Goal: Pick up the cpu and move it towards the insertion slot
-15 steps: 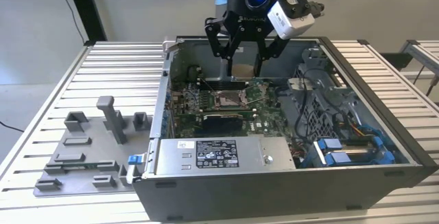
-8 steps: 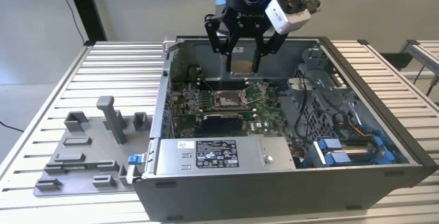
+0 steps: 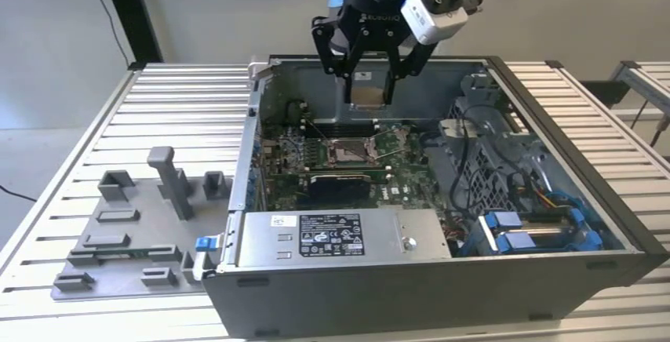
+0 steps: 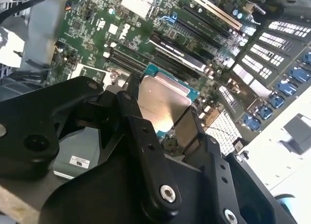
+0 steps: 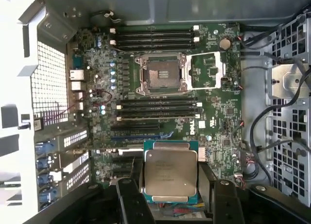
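Gripper (image 3: pixel 369 83) clenched on the cpu (image 3: pixel 365 95), one finger on each of two opposite edges, and hanging above the open computer case (image 3: pixel 440 279) — plate clear of the board, pale lid facing up in the first wrist view (image 5: pixel 171 173). Insertion slot (image 5: pixel 161 74) sits open on the green motherboard (image 5: pixel 218 117), its load frame swung aside; in the first wrist view it lies at 12 o'clock from the held cpu, well apart. Judgement: carry the plate level and slowly, square its edges with the metal frame while high, and keep the fingers (image 4: pixel 146 136) clear of the memory slots (image 5: pixel 158 107) between — a tilted chip risks catching the frame.
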You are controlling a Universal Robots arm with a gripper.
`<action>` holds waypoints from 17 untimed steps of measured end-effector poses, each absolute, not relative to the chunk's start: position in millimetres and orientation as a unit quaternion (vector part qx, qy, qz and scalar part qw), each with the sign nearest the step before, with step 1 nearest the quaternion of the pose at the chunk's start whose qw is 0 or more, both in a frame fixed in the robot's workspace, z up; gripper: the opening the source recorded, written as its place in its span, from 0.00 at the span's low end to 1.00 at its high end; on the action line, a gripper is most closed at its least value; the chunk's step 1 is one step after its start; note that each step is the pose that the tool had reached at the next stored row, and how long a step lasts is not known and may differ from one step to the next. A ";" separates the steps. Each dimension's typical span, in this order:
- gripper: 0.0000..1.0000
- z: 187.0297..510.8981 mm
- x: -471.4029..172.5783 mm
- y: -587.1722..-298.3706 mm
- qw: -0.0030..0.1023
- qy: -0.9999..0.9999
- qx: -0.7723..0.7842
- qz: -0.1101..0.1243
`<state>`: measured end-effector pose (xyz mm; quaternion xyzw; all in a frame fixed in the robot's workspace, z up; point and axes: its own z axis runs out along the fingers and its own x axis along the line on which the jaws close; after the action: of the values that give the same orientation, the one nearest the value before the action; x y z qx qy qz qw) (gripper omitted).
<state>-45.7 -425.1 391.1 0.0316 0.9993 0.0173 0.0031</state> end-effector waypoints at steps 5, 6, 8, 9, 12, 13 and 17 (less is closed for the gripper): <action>0.00 391.1 -45.7 -418.4 0.003 0.999 0.032 0.017; 0.00 391.1 -45.7 -417.0 0.003 0.999 0.032 0.017; 0.00 391.0 -45.6 -414.5 0.003 0.999 0.032 0.017; 0.00 391.0 -45.6 -413.1 0.003 0.999 0.032 0.017; 0.00 391.0 -45.7 -409.1 0.003 0.999 0.032 0.017; 0.00 391.0 -45.6 -407.6 0.003 0.999 0.032 0.017; 0.00 390.9 -45.7 -402.3 0.003 0.999 0.032 0.017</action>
<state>-45.7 -402.3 390.9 0.0316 0.9993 0.0173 0.0031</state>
